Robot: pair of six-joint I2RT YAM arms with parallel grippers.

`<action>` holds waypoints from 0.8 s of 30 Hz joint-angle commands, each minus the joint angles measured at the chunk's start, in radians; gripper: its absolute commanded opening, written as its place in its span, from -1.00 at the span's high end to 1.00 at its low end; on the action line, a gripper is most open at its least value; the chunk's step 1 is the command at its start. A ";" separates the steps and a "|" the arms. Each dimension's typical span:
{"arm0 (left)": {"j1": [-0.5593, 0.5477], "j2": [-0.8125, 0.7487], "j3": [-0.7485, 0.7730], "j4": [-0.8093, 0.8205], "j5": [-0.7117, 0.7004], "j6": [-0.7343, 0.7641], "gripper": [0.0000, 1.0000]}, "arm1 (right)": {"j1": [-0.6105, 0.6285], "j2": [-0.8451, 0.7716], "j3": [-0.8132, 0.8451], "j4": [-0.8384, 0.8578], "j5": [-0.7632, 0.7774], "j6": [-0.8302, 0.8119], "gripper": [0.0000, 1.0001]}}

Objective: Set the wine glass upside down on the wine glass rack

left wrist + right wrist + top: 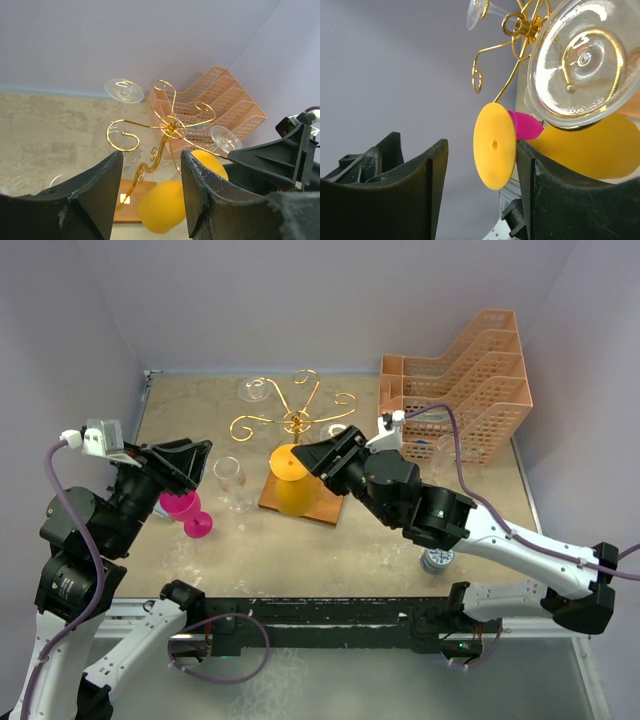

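Looking down from the top view, we find the rack (296, 420) a little above the middle of the frame, its gold arms spread over a brown base (322, 508). The yellow glass (292, 485) is just below the rack's post, foot up and bowl down over the base's left part; we cannot tell whether its foot is hooked on an arm. Our right claw (318, 458) reaches in from the lower right and sits at the glass's foot. In its wrist view the right claw (481, 150) is spread wide, with the yellow foot (494, 145) between the fingers, close to one and apart from the other, so it is not clamped. Our left claw (198, 465) is at the left, also spread wide and holding nothing; through its gap (151, 160) we see the rack and the yellow bowl. Room is tight there: a clear glass (232, 483) stands between the left claw and the yellow glass, and a pink glass (183, 508) lies just under the claw. Another clear glass (255, 390) hangs at the rack's upper left. The peach trays (465, 390) crowd the rack's right side. Bare table (180, 420) lies at the upper left, up to the wall.
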 commanded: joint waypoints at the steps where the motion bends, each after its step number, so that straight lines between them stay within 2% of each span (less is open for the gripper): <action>1: 0.003 -0.005 0.019 0.003 -0.010 0.013 0.05 | -0.003 -0.057 0.009 0.016 0.026 -0.035 -0.20; 7: 0.002 -0.005 0.018 -0.002 -0.011 0.015 0.04 | -0.004 -0.125 -0.017 -0.021 0.064 -0.135 -0.40; 11: 0.003 0.002 0.018 -0.005 -0.016 0.017 0.03 | -0.003 -0.238 -0.083 0.033 0.048 -0.257 -0.43; 14: 0.004 0.010 0.018 -0.004 -0.015 0.017 0.03 | -0.003 -0.279 -0.063 -0.018 0.088 -0.318 -0.43; 19: 0.003 0.018 0.017 0.004 -0.009 0.014 0.02 | -0.003 -0.225 0.085 -0.174 0.278 -0.406 -0.44; 24: 0.002 0.017 0.021 0.004 -0.008 0.011 0.02 | -0.044 -0.105 0.215 -0.249 0.409 -0.488 -0.47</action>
